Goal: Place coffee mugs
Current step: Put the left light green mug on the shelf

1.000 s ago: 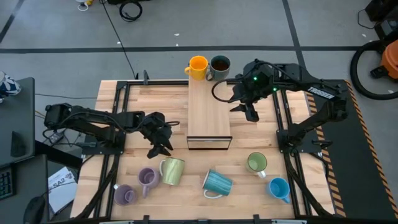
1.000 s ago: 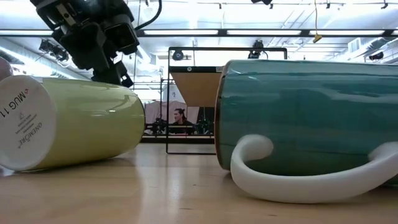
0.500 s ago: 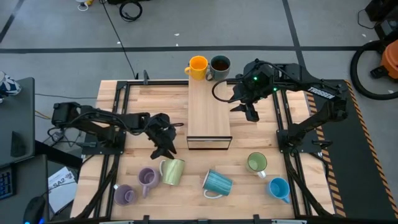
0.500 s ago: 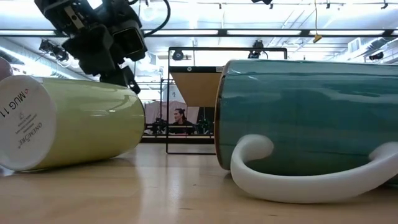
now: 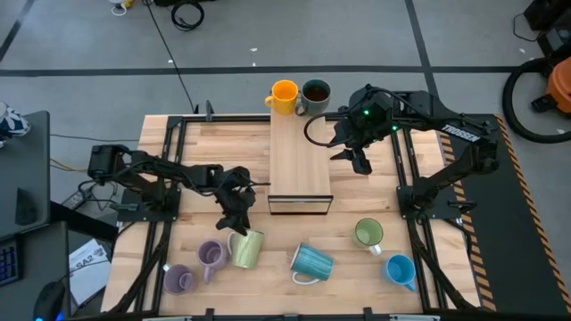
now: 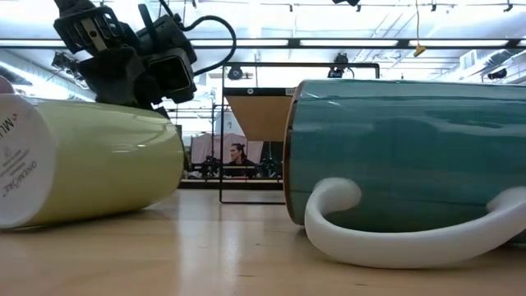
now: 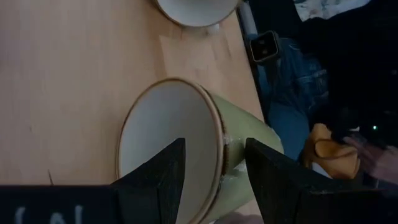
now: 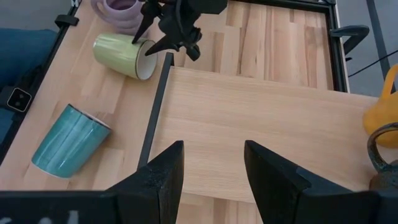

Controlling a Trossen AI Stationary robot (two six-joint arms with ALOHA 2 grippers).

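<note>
L gripper: jaws standing apart, straddling the rim of the pale yellow-green mug, one finger going inside the mouth, the other outside the wall; not yet closing, nothing held.
Why so: mug is lying on its side, mouth toward the gripper, so a rim pinch looks the easiest way in.
R gripper: jaws apart, carrying nothing, hovering off the right edge of the wooden riser toward the table's far edge; prob. waiting its turn.
Pale yellow-green mug: glossy, cream inside, printed white base; lying near the table's front edge, left of centre, just below the riser's front-left corner.
Ribbed teal mug: larger, white handle, also on its side, front edge near centre.
Lilac mugs: one just beside the yellow-green mug, the other at the front-left corner.
Green mug & bright blue mug: upright, front-right area.
Orange mug & dark teal mug: already standing side by side at the riser's far end.
Progress, as a guess: two placed, six to go.
Background: person sitting far behind the table.
</note>
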